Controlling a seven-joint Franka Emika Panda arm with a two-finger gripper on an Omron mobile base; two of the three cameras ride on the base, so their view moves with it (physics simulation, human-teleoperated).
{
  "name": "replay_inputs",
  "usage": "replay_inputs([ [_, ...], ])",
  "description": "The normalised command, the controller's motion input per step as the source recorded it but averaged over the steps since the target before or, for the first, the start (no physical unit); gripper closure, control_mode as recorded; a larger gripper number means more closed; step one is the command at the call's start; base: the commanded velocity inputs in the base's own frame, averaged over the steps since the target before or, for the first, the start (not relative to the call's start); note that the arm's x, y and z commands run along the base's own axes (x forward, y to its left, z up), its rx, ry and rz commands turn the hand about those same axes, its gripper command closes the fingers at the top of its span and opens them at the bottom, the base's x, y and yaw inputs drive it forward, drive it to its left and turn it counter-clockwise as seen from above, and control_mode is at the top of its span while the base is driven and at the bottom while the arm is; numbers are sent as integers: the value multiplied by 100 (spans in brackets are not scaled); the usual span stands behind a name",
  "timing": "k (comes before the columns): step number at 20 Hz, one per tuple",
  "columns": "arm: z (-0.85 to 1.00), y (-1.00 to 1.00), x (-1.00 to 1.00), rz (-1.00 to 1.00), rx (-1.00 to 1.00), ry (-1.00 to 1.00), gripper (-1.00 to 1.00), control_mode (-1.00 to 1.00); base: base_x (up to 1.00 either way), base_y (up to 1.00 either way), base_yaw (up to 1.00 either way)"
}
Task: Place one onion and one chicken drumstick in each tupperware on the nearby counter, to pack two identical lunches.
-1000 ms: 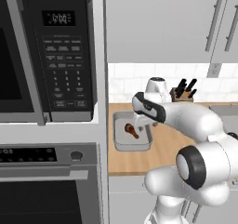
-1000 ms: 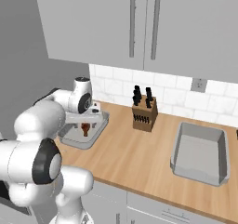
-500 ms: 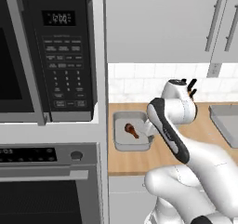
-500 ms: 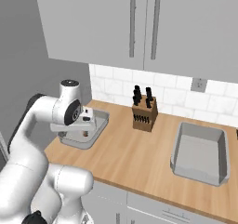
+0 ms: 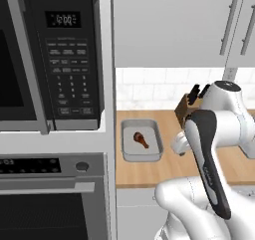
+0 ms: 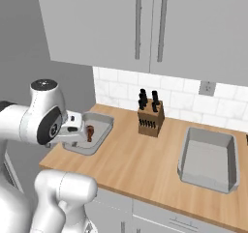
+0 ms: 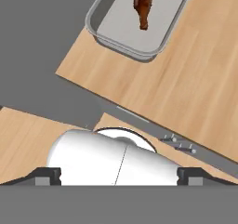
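One chicken drumstick [image 5: 141,139] [image 6: 89,132] [image 7: 142,4] lies in the left grey tupperware [image 5: 124,145] [image 6: 103,118] [image 7: 122,47] at the left end of the wooden counter [image 6: 140,160]. A second tupperware [image 6: 208,160] sits bare at the right. My gripper [image 7: 120,175] [image 6: 73,129] hovers beside the left tupperware's front, toward the counter's edge. It is open, its tips wide apart with no object held between them. The onions are out of view.
A knife block [image 6: 149,116] [image 5: 187,107] stands against the tiled wall between the two tupperwares. A microwave [image 5: 50,60] over an oven [image 5: 50,184] fills the tall unit left of the counter. Wall cabinets hang above. The counter's front edge [image 7: 139,118] runs below the hand.
The arm has swung back from over the left tupperware toward the counter's front edge. The drumstick stays lying in that tupperware. The jaws remain open.
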Motion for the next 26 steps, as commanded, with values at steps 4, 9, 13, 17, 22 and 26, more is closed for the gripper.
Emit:
replay_inputs([
  [4,6,0,-15,2,1,-5,-100,-100,0,0,0],
  [9,0,0,0,0,0,0,-100,100,-35,0,0],
  [13,0,0,0,0,0,0,-100,100,-100,0,-1],
  [17,0,0,0,0,0,0,-100,100,-94,10,34],
  [22,0,0,0,0,0,0,-100,100,-2,25,100],
  [26,0,0,0,0,0,0,-100,100,0,14,100],
])
